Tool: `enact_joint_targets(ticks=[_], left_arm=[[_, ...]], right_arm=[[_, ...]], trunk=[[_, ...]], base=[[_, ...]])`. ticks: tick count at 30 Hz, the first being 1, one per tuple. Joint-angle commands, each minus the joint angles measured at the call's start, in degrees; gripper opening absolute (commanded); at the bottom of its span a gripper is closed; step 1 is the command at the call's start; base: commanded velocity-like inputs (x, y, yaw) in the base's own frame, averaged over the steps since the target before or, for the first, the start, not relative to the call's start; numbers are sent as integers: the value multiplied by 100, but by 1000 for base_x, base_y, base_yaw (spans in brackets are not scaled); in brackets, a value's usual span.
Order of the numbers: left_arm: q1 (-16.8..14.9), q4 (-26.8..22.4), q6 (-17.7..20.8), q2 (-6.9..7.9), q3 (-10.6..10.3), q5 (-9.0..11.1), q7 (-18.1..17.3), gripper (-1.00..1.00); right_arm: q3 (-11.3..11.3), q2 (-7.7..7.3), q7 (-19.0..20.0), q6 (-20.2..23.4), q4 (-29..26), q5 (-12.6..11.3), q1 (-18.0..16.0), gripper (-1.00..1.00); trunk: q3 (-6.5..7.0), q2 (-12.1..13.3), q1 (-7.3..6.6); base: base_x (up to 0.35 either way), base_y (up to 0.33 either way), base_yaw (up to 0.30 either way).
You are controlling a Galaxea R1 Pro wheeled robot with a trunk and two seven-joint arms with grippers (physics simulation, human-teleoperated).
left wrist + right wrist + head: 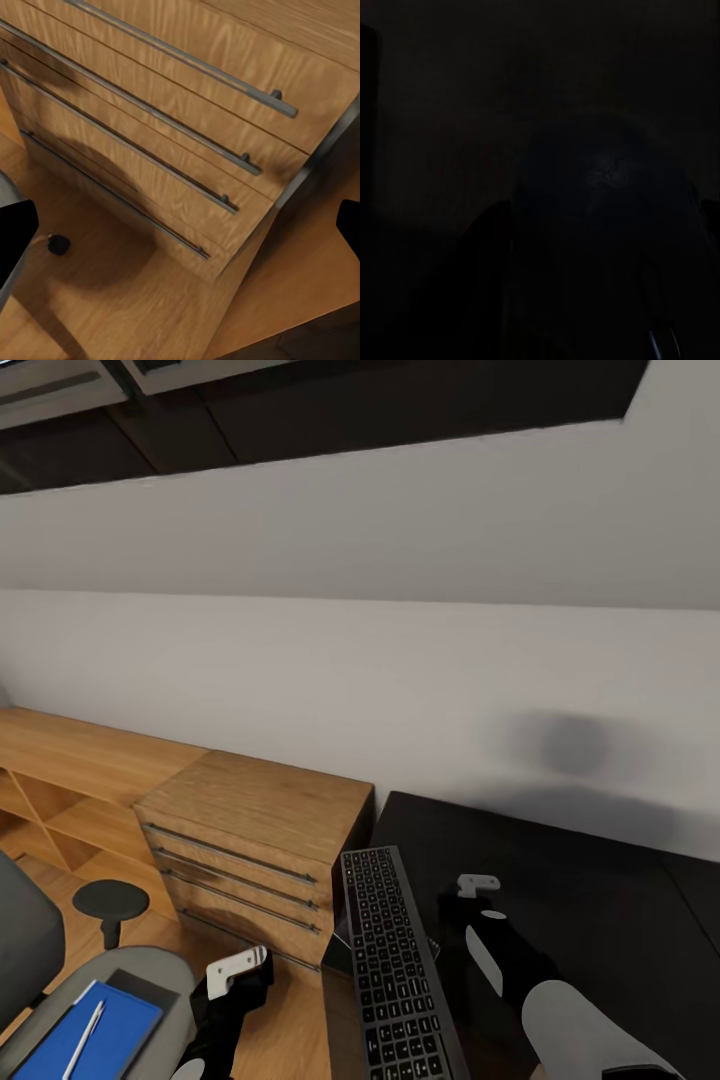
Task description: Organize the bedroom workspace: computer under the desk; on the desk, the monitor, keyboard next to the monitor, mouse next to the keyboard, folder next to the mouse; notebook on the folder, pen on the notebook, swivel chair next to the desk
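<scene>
The keyboard [395,970] lies lengthwise along the left end of the black desk [580,860]. My right gripper [468,892] hovers low over the desk just right of the keyboard. Its wrist view is almost black, with a faint rounded dark shape [600,225] that I cannot identify. At the lower left stands the grey swivel chair [160,965]. On its seat lies the blue folder [105,1030] with the white pen [85,1040] on it, and the dark notebook [142,985] is at the folder's far edge. My left gripper [240,970] [182,232] hangs open and empty between chair and desk.
A light-wood drawer chest [260,840] [172,112] with bar handles stands against the desk's left side. A low wood shelf unit [70,780] runs further left. The chair's round black armrest [110,900] rises near the chest. The white wall is behind.
</scene>
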Motion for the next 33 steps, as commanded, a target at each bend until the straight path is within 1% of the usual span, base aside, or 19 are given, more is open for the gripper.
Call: enact_joint_targets(ticks=[1, 17, 18, 33], left_arm=[[-3, -11, 23, 2, -11, 40, 36, 100], [-3, -5, 23, 2, -11, 41, 36, 100], [-3, -5, 23, 2, -11, 41, 36, 100], [-3, -7, 23, 2, -11, 40, 36, 100]], right_arm=[[37, -3, -57, 28, -11, -63, -2, -100], [37, -2, -80, 27, -11, -63, -2, -100], [37, -2, -80, 27, -14, -63, -2, 100], [45, -3, -78, 27, -20, -55, -2, 100]], trunk=[[-25, -46, 23], [-25, -46, 23], [-25, -46, 23], [-25, -46, 23]], base=[[0, 0, 0], [0, 0, 0], [0, 0, 0], [0, 0, 0]])
